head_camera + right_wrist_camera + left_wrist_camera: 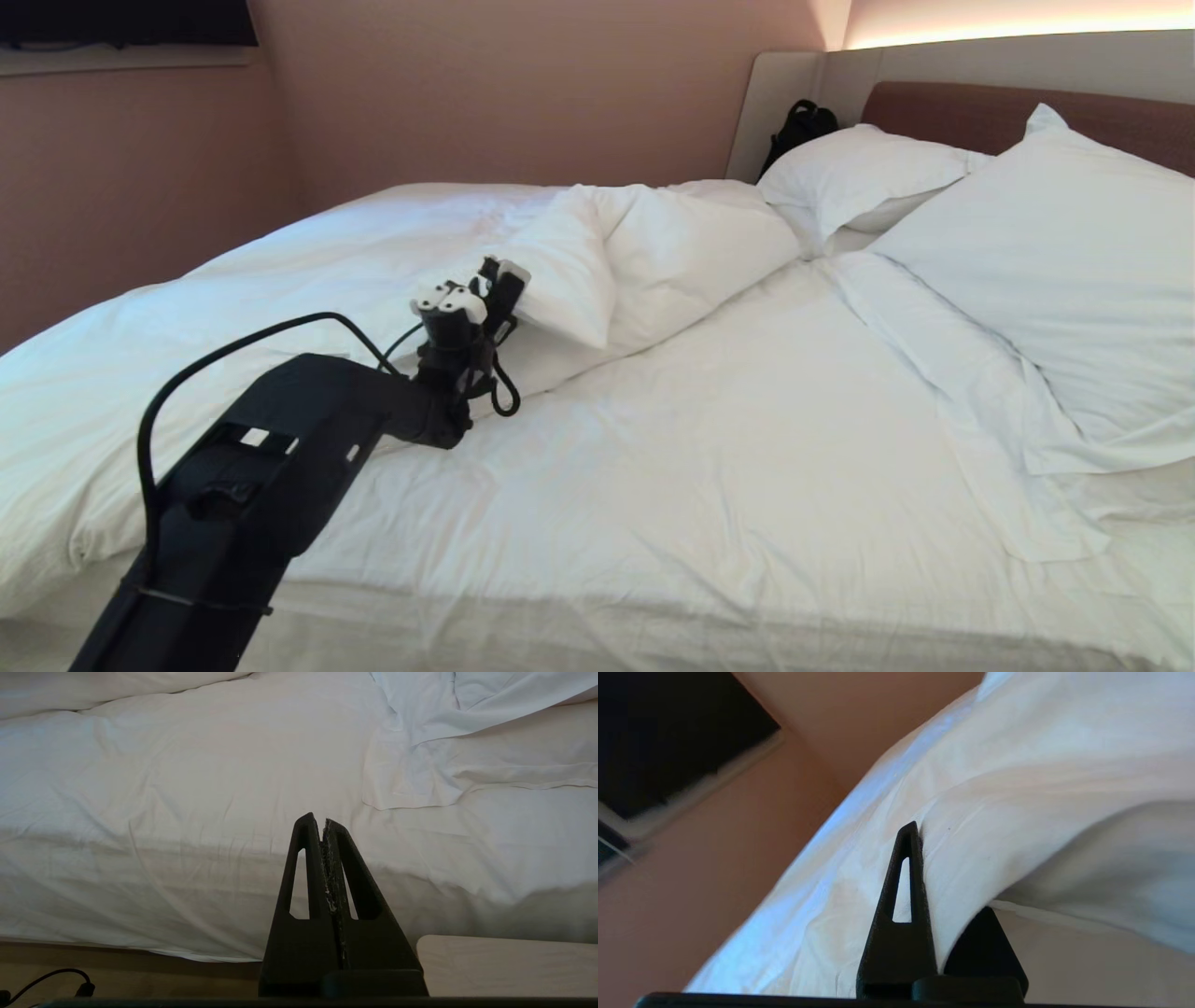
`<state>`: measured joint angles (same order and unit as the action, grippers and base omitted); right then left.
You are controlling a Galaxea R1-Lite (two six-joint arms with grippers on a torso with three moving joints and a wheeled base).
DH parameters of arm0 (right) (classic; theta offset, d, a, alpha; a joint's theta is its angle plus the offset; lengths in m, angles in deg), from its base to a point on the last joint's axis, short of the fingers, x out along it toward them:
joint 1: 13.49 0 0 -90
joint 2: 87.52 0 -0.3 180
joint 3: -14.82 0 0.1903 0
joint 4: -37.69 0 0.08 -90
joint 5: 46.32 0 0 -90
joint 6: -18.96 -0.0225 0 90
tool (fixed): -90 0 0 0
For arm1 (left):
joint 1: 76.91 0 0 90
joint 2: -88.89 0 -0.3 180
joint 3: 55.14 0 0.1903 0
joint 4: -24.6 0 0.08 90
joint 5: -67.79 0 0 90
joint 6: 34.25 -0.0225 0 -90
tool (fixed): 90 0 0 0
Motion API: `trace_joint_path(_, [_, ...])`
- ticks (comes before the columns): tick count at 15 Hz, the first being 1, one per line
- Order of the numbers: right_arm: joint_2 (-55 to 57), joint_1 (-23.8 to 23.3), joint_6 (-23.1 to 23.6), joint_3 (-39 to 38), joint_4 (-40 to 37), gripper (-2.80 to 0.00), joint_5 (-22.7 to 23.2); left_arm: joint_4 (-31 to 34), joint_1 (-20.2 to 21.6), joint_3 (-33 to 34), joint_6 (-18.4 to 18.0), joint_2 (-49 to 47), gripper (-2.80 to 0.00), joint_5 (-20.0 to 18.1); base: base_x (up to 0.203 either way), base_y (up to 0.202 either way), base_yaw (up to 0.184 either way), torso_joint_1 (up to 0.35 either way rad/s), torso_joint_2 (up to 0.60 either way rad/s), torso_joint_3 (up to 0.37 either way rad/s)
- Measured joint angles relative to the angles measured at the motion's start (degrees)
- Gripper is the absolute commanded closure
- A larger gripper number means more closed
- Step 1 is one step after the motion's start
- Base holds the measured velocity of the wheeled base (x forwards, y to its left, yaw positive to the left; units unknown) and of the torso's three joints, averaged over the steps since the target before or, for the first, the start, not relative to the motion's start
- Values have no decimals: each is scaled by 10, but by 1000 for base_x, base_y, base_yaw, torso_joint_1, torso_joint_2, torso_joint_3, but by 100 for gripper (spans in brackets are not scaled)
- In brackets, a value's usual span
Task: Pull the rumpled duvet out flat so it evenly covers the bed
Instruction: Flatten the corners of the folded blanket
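The white duvet (pixel 653 252) lies rumpled across the far left part of the bed (pixel 747 485), with one corner folded back on itself. My left gripper (pixel 509 280) reaches over the mattress and is shut on that folded edge. In the left wrist view, duvet cloth (pixel 994 812) is pinched in the left gripper (pixel 931 868) and drapes over one finger, hiding its tip. My right gripper (pixel 322 821) is shut on nothing and hangs low beside the side of the bed (pixel 187 812); it is outside the head view.
Two white pillows (pixel 868 177) (pixel 1055 271) lean at the brown headboard (pixel 980 112). A black bag (pixel 801 126) sits in the far corner by the padded surround. Near my right gripper are a pale board (pixel 504 966) and a black cable (pixel 56 982) on the floor.
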<state>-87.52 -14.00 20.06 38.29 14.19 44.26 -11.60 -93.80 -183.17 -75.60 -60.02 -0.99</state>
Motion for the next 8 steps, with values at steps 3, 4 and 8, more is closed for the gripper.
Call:
trace_joint_path(3, [0, 0, 0, 0, 0, 0, 0, 3, 2, 61, 95, 64, 0, 23, 0, 0, 0, 0, 0, 0])
trace_joint_path(4, [0, 0, 0, 0, -1, 0, 0, 4, 1, 80, 125, 85, 0, 36, 0, 0, 0, 0, 0, 0])
trace_joint_path(8, [0, 0, 0, 0, 0, 0, 0, -12, -2, 181, 172, 159, 0, 64, 0, 0, 0, 0, 0, 0])
